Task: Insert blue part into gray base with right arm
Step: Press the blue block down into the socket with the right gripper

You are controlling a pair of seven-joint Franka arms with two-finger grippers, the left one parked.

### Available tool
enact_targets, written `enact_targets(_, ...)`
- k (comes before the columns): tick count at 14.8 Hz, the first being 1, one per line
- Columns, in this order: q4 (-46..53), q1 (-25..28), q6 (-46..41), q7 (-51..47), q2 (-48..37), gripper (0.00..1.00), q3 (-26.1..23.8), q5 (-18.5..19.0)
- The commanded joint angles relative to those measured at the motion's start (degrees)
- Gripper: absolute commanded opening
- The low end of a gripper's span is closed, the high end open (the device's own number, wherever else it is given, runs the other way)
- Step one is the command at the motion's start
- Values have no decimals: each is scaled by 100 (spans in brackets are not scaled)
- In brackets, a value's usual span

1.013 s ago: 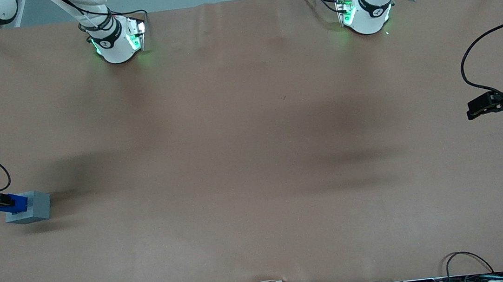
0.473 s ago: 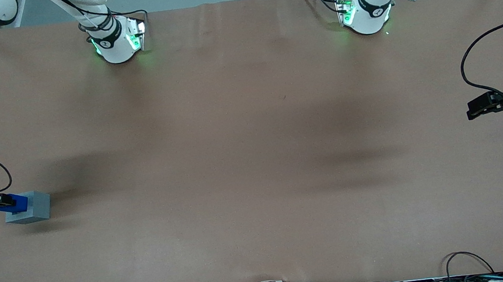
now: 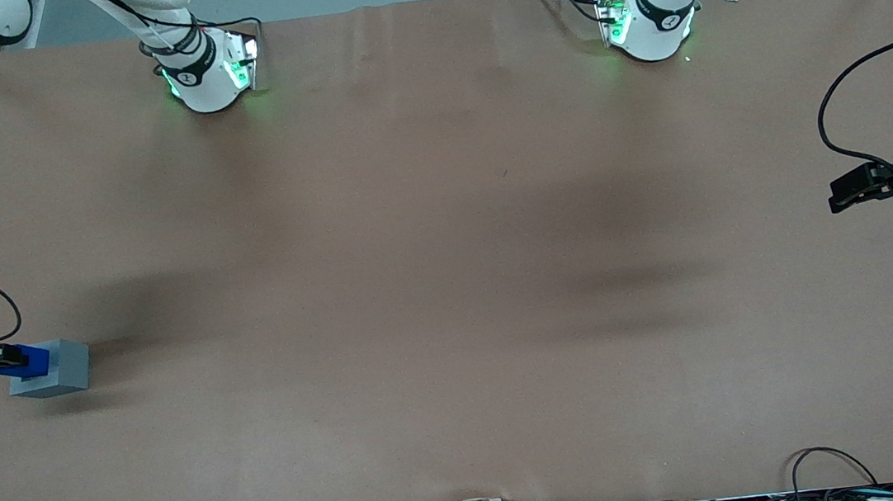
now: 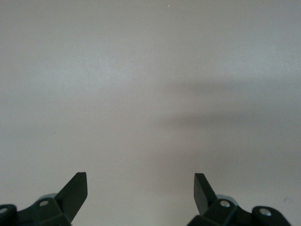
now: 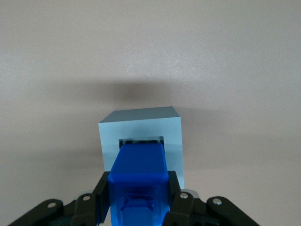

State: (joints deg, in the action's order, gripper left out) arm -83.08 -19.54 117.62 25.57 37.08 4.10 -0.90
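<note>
Front view: at the working arm's end of the table, the gripper (image 3: 10, 358) clamps the blue part (image 3: 28, 361) over the gray base (image 3: 60, 367); right wrist view: blue part (image 5: 139, 174) entering the recess (image 5: 140, 140), apparently needing a straight push to seat.

A bright blue part (image 5: 140, 174) sits between the black tool (image 5: 138, 197) fingers, entering a light gray base (image 5: 141, 129) on brown table (image 3: 450, 283).
</note>
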Motion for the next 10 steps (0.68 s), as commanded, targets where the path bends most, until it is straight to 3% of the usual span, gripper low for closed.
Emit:
enact_targets(1,90,-111,77,97,124,24,-120,-25)
enact_targets(10,73,-111,147,97,168,24,-120,-25)
